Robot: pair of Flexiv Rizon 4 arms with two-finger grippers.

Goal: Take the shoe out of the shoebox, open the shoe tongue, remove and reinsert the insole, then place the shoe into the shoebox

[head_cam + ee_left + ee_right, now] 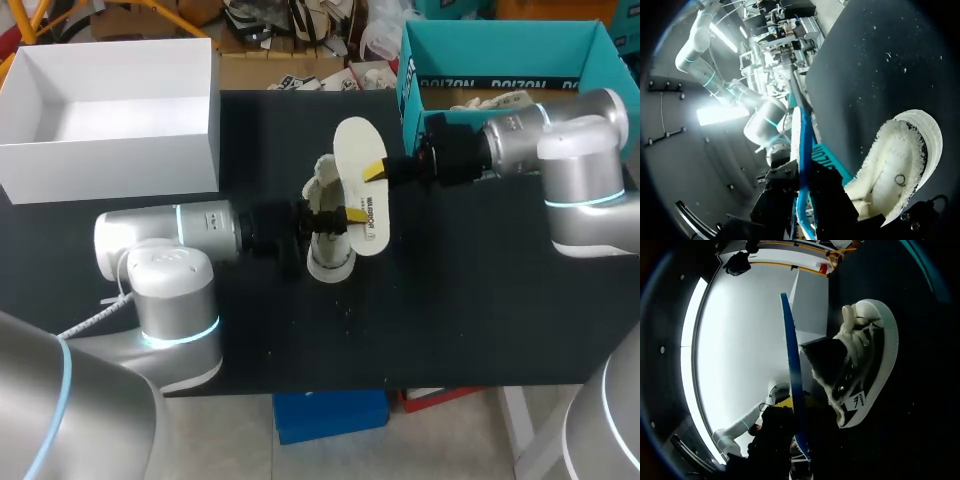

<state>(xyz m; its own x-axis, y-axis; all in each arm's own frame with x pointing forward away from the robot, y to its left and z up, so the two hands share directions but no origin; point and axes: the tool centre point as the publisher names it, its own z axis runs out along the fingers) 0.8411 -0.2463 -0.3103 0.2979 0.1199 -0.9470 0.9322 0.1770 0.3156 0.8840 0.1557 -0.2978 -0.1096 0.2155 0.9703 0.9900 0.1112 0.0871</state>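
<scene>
Looks about midway, judging from how things lie; finds the shoe (328, 250) out of any box and resting on the black table (470, 300), on its side in the right wrist view with laces and pale sole showing; shows its fleecy mouth gaping wide in the left wrist view, so counts the tongue as probably opened, though cannot make out the tongue itself; has the insole (358, 190) out of the shoe and held on edge just above it, pale face toward the head camera, blue edge seen as a thin line from both wrists; leaves the reinsertion of the insole and the return to the box not yet done; cannot tell which serves as the shoebox, the open white box (110, 170) well off to the rear left of the shoe or the teal box (500, 45) to the rear right of it. Has the left arm stretched level from the left of the shoe, the left gripper (350, 215) laying a yellow tip flat on the insole's lower part, right above the shoe; has the right arm stretched level from the right of the shoe, the right gripper (375, 170) laying a yellow tip on the insole's upper part; hides each second finger behind the insole in the head view, yet shows the insole's edge running between dark finger bodies in either wrist view, so reads both as pinching the insole.
</scene>
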